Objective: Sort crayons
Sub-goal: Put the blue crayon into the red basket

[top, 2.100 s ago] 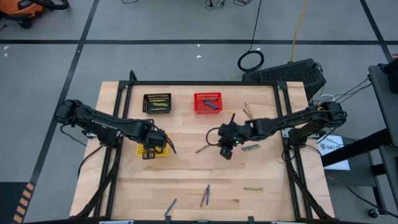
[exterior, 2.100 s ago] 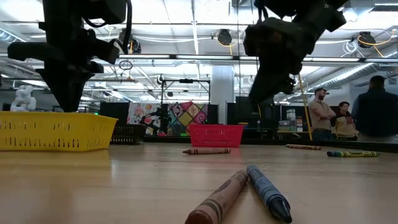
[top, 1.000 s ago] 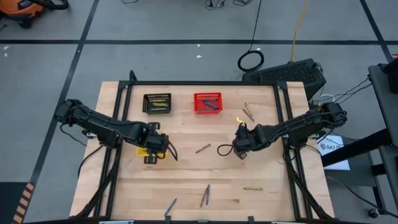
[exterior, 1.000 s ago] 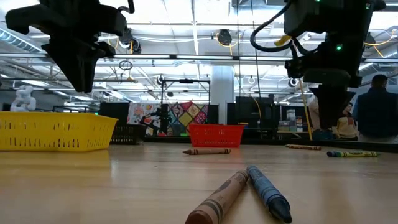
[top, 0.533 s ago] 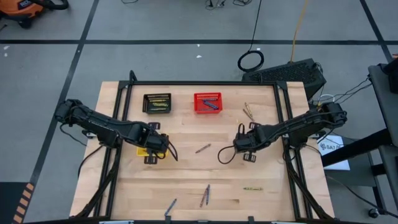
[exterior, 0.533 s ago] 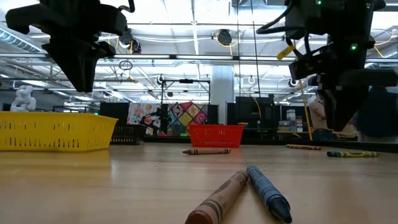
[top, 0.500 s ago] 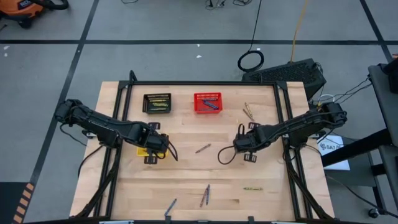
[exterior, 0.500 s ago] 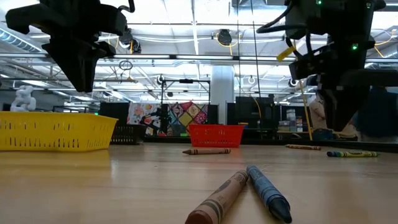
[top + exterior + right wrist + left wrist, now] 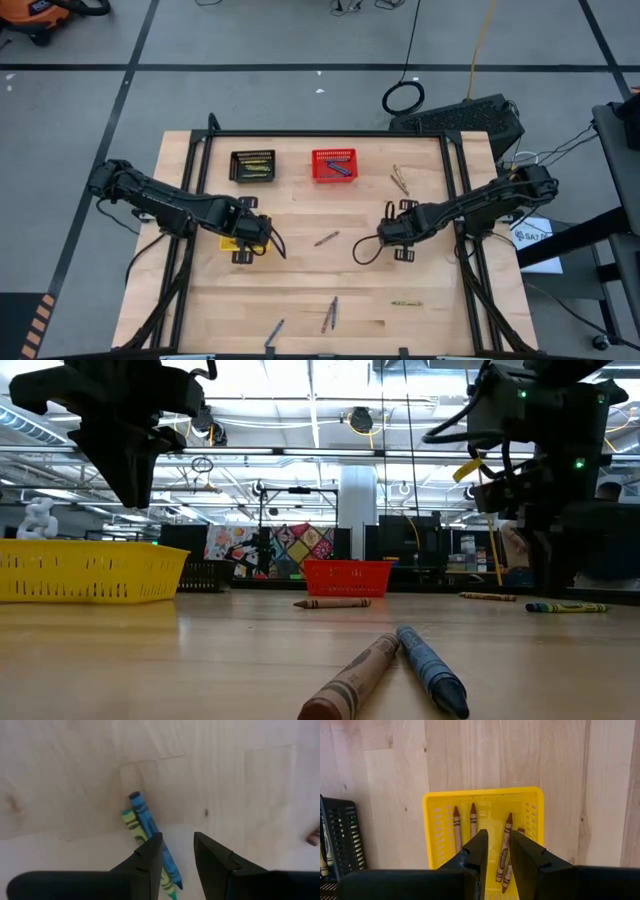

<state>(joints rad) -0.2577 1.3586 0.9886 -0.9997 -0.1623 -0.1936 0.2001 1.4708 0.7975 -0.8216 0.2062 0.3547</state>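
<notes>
Wooden tabletop, right gripper (image 9: 177, 852) poised low over two loose crayons.
Fingers parted, holding nothing; blue crayon (image 9: 150, 837) and yellow-green crayon (image 9: 136, 834) touching, long axes running beneath the nearer finger. Left gripper (image 9: 498, 851) parted, empty, hovering above yellow basket (image 9: 482, 795) of brown crayons.

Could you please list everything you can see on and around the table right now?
Yellow basket: one, left side of the table under the left gripper, holding at least four brown crayons.
Black basket: one, far left of the table, yellow-green crayons inside.
Red basket: one, far middle, blue crayons inside.
Loose crayons: a blue one and a yellow-green one touching, under the right gripper; one brown mid-table; a few near the front edge; two by the far right.
Left gripper: open, above the yellow basket, empty.
Right gripper: open, over the blue and yellow-green pair.
</notes>
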